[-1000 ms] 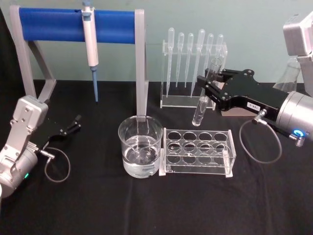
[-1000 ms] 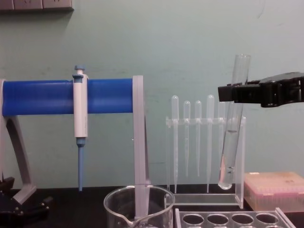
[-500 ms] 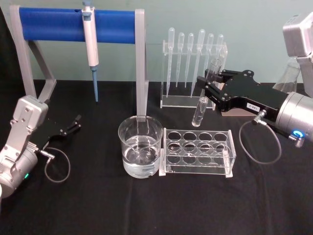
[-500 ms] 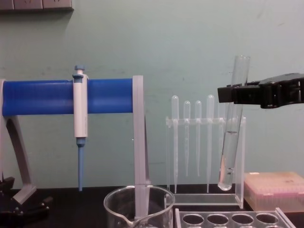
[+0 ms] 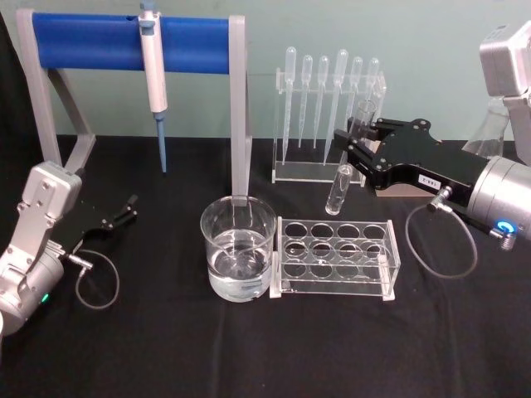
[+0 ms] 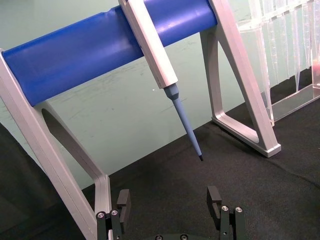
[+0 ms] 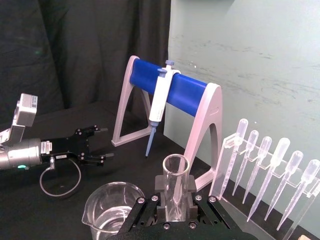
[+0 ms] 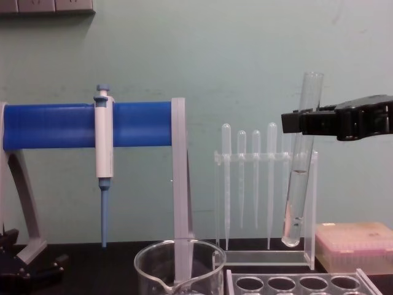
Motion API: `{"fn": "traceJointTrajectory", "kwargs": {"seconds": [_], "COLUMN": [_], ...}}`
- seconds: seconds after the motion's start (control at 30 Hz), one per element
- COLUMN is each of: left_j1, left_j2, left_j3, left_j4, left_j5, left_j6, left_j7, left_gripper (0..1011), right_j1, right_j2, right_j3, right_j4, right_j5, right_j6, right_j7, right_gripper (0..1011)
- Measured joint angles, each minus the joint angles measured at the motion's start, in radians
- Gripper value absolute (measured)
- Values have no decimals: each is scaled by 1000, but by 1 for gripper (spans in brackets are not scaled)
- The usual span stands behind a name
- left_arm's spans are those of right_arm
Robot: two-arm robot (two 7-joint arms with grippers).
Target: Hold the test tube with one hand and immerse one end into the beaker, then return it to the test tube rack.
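Observation:
My right gripper [image 5: 353, 141] is shut on the upper part of the test tube [image 5: 338, 189], a clear glass tube hanging slightly tilted in the air above the back middle of the clear holed rack [image 5: 336, 255]. From the chest view the test tube [image 8: 299, 184] shows a little liquid inside, and the right gripper [image 8: 305, 121] grips it near the top. The beaker [image 5: 239, 249] holds some water and stands left of the rack, below and to the left of the tube. My left gripper [image 5: 126, 209] rests open at the table's left.
A grey stand with a blue bar [image 5: 99, 41] carries a white-and-blue micropipette [image 5: 153, 70] behind the beaker. A rack of plastic pipettes [image 5: 328, 116] stands behind the tube. A pink-topped box [image 8: 356, 246] sits at the right, with a glass flask [image 5: 489, 128] nearby.

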Motion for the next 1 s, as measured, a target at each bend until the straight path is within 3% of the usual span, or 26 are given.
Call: {"fn": "traceJointTrajectory", "kwargs": {"seconds": [1.0], "left_j1": [0], "left_j2": [0], "left_j3": [0], "left_j4": [0], "left_j5": [0], "left_j6": [0], "left_j7": [0], "left_gripper": [1000], "right_j1": [0], "right_j2": [0], "right_j3": [0], "right_j4": [0], "right_j5": [0], "right_j6": [0], "right_j7": [0], "right_gripper": [225]}}
